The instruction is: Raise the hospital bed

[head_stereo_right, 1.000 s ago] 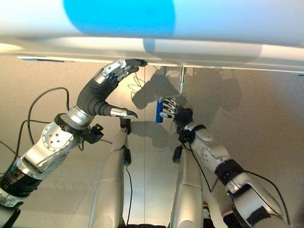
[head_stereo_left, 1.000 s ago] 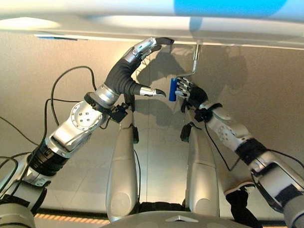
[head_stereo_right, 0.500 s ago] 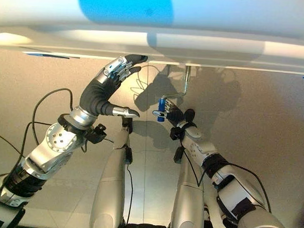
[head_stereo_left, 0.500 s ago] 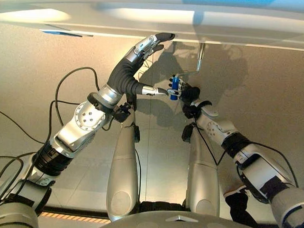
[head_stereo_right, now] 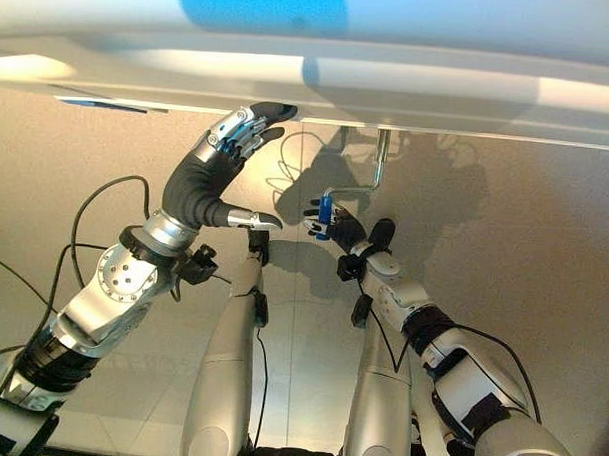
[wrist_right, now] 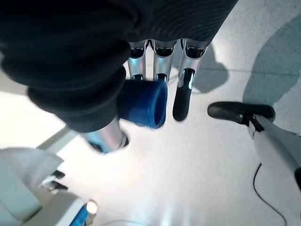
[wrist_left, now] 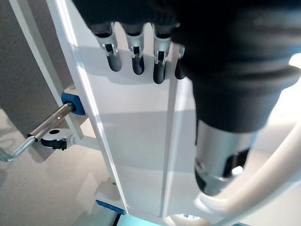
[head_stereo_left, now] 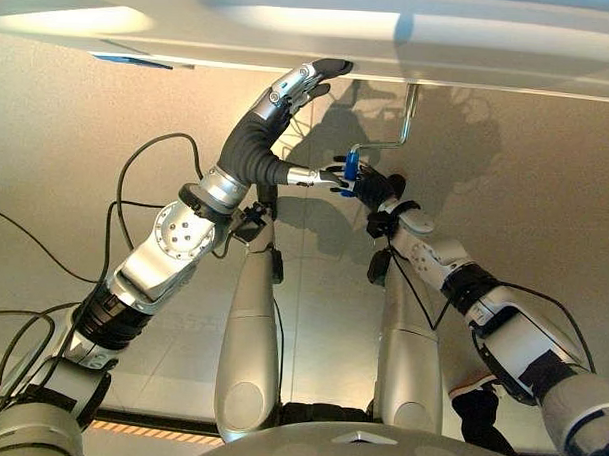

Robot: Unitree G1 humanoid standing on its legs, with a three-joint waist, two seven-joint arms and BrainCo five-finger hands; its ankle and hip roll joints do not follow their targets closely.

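Your left hand (head_stereo_left: 294, 86) is where it was a second ago, its fingers straight and held open in the air beside the white bed frame (head_stereo_left: 490, 64), gripping nothing. Beside it, the crank (head_stereo_left: 387, 146) has changed: its blue handle (head_stereo_left: 351, 170) has swung a little further out to the left of the shaft, so the turn looks under way and the bed should be rising, though the frame itself shows no clear lift yet. Your right hand (head_stereo_left: 364, 184) has followed it round, fingers starting to close about that blue grip. The crank is a bent silver rod hanging from the frame's underside, ending in a short blue sleeve, between your two hands.
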